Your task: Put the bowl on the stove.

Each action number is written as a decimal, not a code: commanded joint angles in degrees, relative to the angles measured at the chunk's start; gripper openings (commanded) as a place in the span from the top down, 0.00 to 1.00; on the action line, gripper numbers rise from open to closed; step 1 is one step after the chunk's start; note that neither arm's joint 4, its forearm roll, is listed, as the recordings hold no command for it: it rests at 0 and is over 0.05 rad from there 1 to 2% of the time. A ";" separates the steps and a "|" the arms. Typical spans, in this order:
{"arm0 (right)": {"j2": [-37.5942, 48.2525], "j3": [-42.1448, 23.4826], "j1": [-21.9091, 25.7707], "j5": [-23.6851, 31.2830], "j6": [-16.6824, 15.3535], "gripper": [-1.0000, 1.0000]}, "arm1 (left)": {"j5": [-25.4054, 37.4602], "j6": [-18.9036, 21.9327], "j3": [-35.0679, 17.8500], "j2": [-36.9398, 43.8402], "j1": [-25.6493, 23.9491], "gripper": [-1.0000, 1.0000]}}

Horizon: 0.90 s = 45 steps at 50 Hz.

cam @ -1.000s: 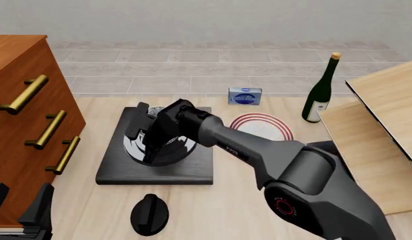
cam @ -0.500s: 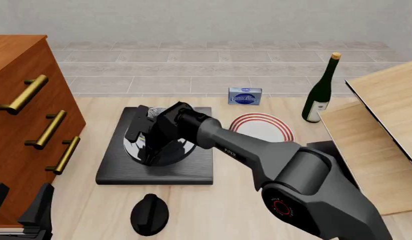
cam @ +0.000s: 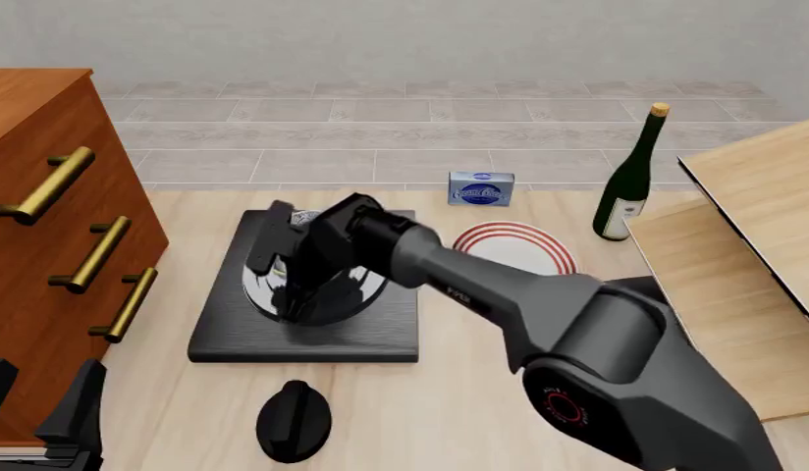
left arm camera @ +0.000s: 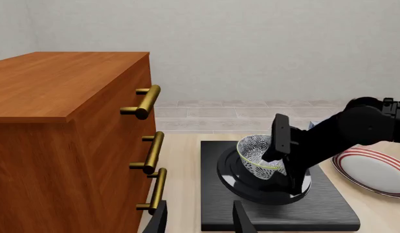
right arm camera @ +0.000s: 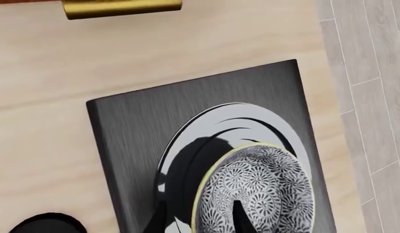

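The speckled bowl [left arm camera: 257,154] hangs tilted just over the silver burner rings of the black stove [cam: 385,332]. My right gripper [cam: 291,274] is shut on the bowl's rim, with one finger inside the bowl and one outside. In the right wrist view the bowl [right arm camera: 259,190] sits over the rings of the stove [right arm camera: 138,127], with the right gripper [right arm camera: 200,221] on its rim. In the front view only a sliver of the bowl [cam: 299,220] shows behind the gripper. My left gripper [left arm camera: 198,221] is open and empty near the table's front left corner [cam: 38,404].
A wooden dresser [cam: 44,216] with brass handles stands left of the stove. A red-rimmed plate [cam: 529,253] lies right of it. A black knob [cam: 295,420] lies in front. A blue box [cam: 482,188], a wine bottle [cam: 630,182] and wooden boards [cam: 745,265] are at the back and right.
My right gripper with the bowl dipped slightly toward the burner, then came back up a little. The left arm has not moved.
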 commanded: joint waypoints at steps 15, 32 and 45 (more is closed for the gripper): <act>-6.33 5.29 0.32 -0.81 -0.70 0.00 | 0.00 0.00 0.00 0.00 0.00 0.00; -13.26 11.29 1.57 -2.50 -0.24 0.00 | 0.00 0.00 0.00 0.00 0.00 0.00; -20.20 18.86 3.50 -6.32 1.69 0.00 | 0.00 0.00 0.00 0.00 0.00 0.00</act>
